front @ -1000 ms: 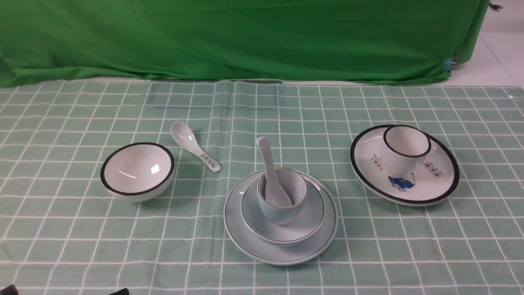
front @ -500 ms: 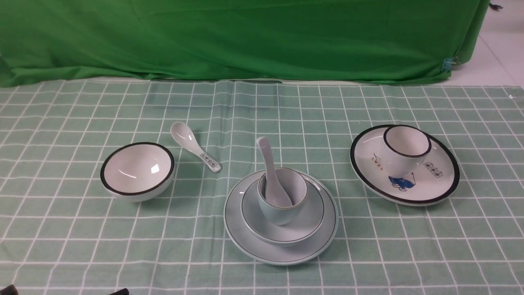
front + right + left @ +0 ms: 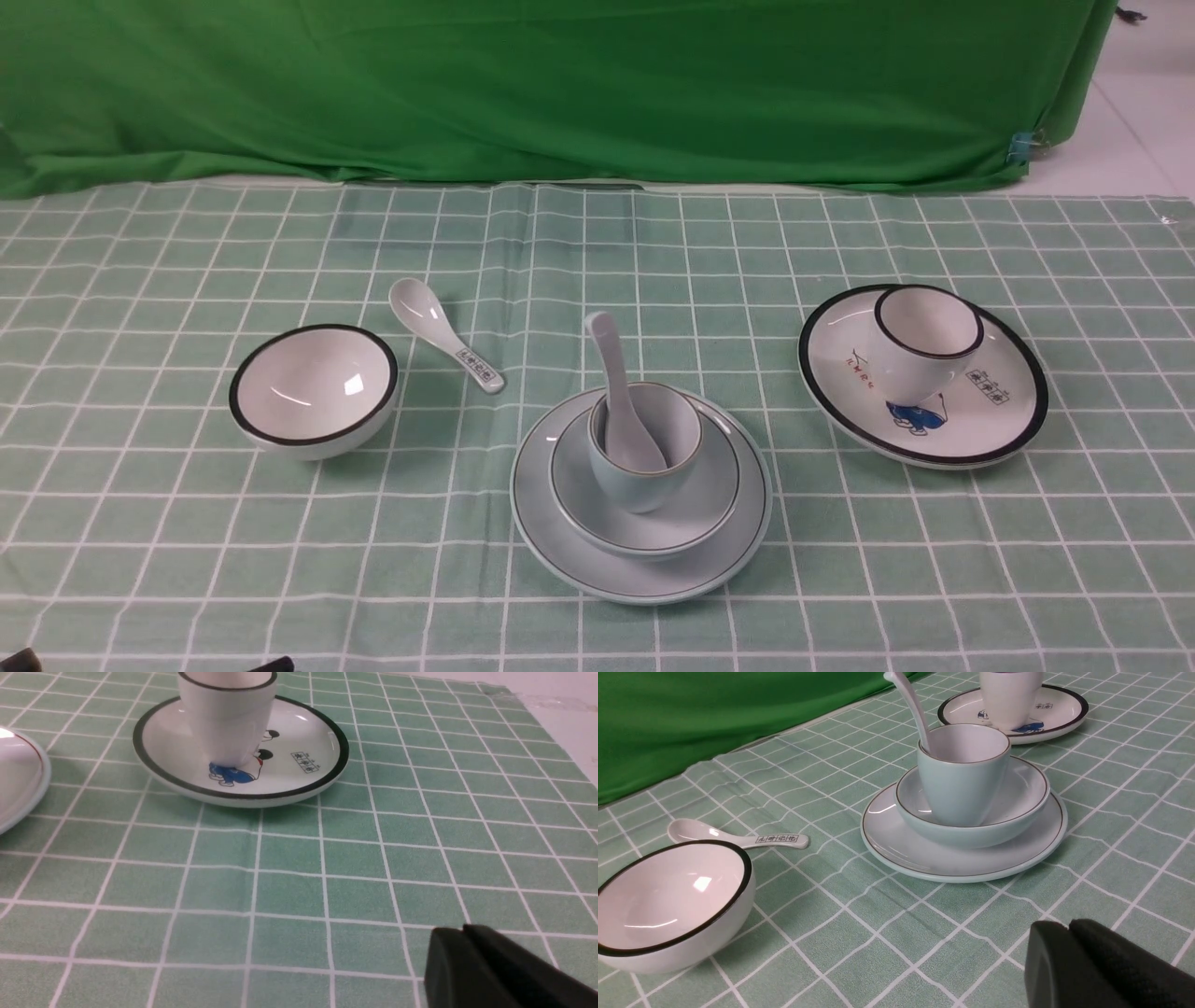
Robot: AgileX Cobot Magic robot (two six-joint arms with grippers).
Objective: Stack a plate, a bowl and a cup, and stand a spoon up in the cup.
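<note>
The pale blue-green plate lies at the front middle of the cloth. The bowl sits on it and the cup stands in the bowl. The plain white spoon stands in the cup, handle leaning up and back. The stack also shows in the left wrist view: plate, bowl, cup, spoon. My left gripper is shut and empty, low over the cloth, well short of the stack. My right gripper is shut and empty over bare cloth; the plate's edge shows there.
A white black-rimmed bowl sits at the left, with a printed-handle spoon beside it. A white black-rimmed plate with a blue drawing holds a white cup at the right. A green curtain hangs behind the table.
</note>
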